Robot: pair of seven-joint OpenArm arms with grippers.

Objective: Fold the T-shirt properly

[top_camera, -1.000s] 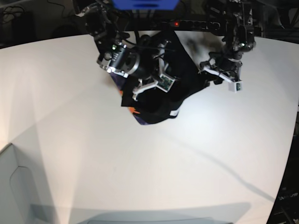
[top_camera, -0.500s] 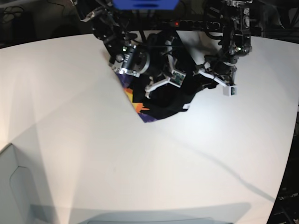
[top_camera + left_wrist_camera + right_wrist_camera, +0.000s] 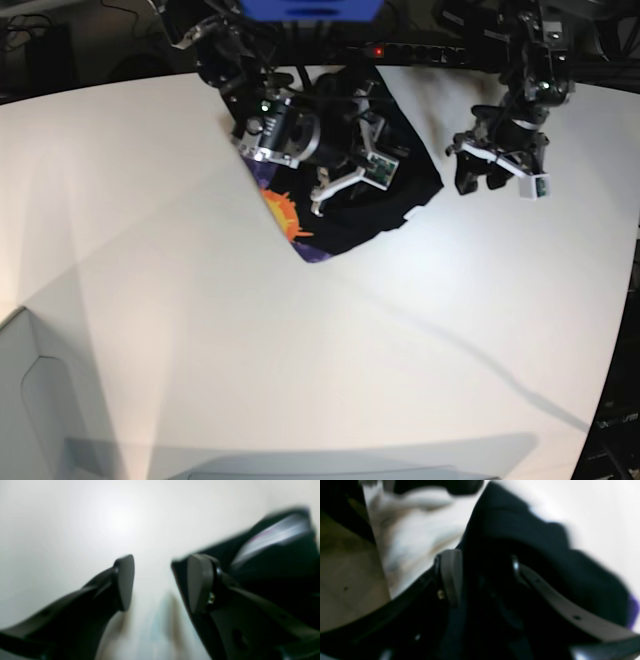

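The left end effector (image 3: 483, 180) is now apart from the shirt (image 3: 350, 215), half open (holding nothing). The right end effector (image 3: 338, 172), open over the shirt, has maybe no hold; I cannot tell.

Base cam high, facing down over whole table; both wrist cams v. close, same cloth (image 3: 350, 215).

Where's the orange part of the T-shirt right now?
In the base view, the orange print is on the black T-shirt's left edge, right beside some purple.

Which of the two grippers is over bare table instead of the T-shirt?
The left gripper, at the base view's right; the other is over the black T-shirt.
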